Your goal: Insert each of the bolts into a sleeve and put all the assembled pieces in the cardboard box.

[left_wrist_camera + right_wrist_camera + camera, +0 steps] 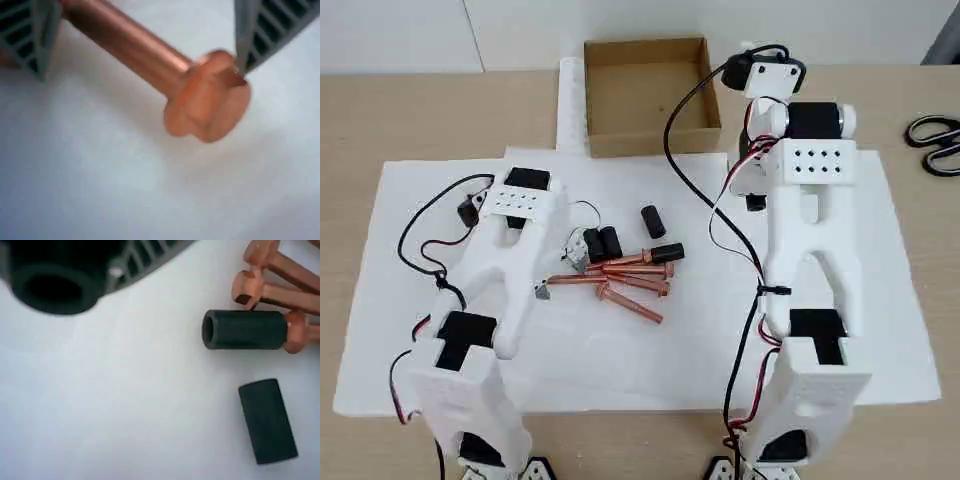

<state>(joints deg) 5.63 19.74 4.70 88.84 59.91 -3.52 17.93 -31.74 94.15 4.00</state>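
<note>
1. My left end effector (140, 70) is low over the white foam sheet (100, 195). Its fingers are apart and straddle a copper-coloured metal bolt with a flanged head (207, 97). In the left wrist view, one ribbed grey fingertip (242, 55) touches the head.
2. The high view adds the layout. That end effector (560, 275) sits at the left end of a loose pile of copper bolts (635, 285) on the sheet, which covers the light wooden worktop (420, 110).
3. Just behind the pile, a pair of short black cylindrical sleeves (602, 243) lies side by side. A lone black sleeve (653, 220) lies farther right.
4. The right wrist view shows a capped sleeve (245, 329) with its bore open at one end and a bolt head touching the other. I cannot tell whether a shank is inside. The lone black sleeve (267, 420) lies apart from it.
5. My right end effector (70, 262) is clamped on a held black sleeve (55, 287), well away from the pile.
6. The open brown cardboard box (650, 140) stands at the sheet's far edge, and my right arm (810, 250) reaches up beside it. A black cable (670, 130) crosses the box's right front corner.
7. Black-handled scissors (935, 140) lie at the worktop's right edge.
</note>
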